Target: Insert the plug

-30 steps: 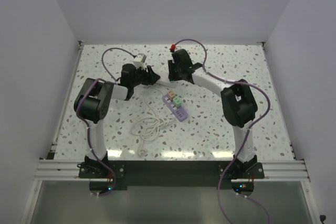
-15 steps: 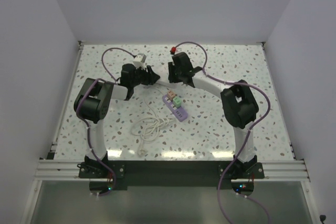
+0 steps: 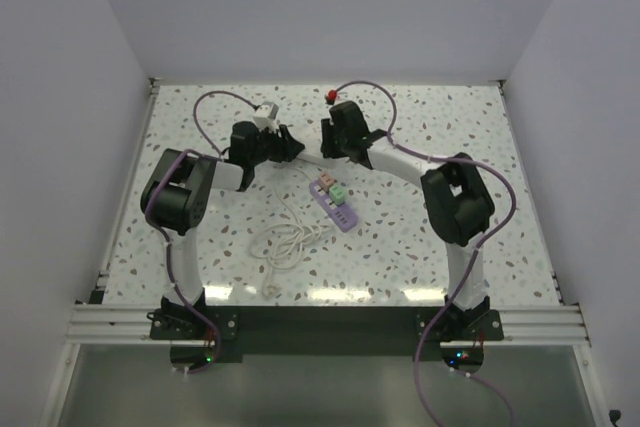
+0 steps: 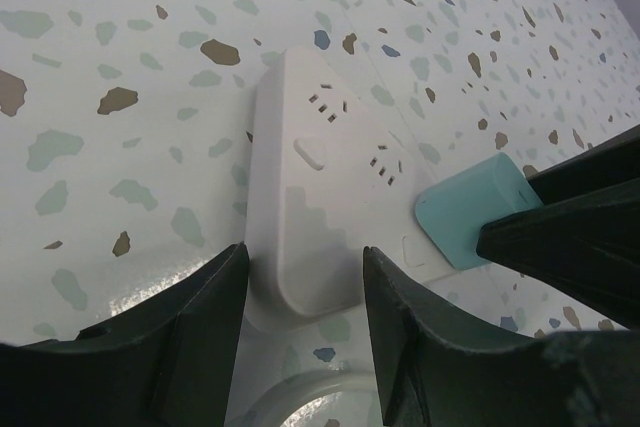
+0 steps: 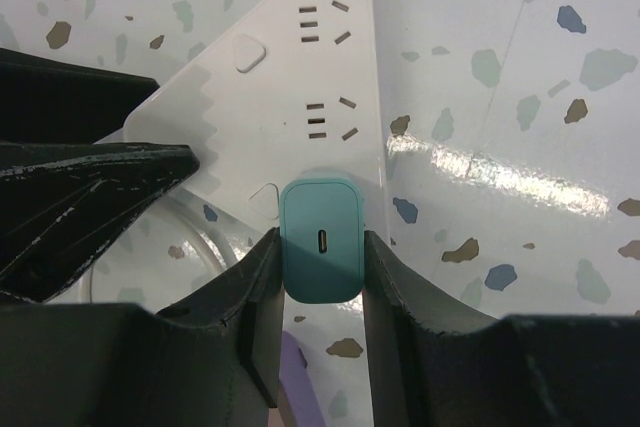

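Note:
A white power strip (image 4: 318, 197) lies on the speckled table. My left gripper (image 4: 305, 287) is half open around its rounded near end, one finger on each side. My right gripper (image 5: 321, 259) is shut on a teal plug (image 5: 320, 239) with a small port on its back. The plug stands against the strip's face (image 5: 290, 77), beside two free sockets; its prongs are hidden. In the left wrist view the teal plug (image 4: 468, 209) sits at the strip's right edge. In the top view both grippers, left (image 3: 288, 145) and right (image 3: 326, 141), meet at the table's back middle.
A purple power strip (image 3: 335, 203) with a pink and a green plug lies just in front of the grippers; its end shows in the right wrist view (image 5: 300, 379). A coiled white cable (image 3: 285, 239) trails toward the table's front.
My right gripper has shifted slightly down with the teal plug. The left arm has not visibly moved.

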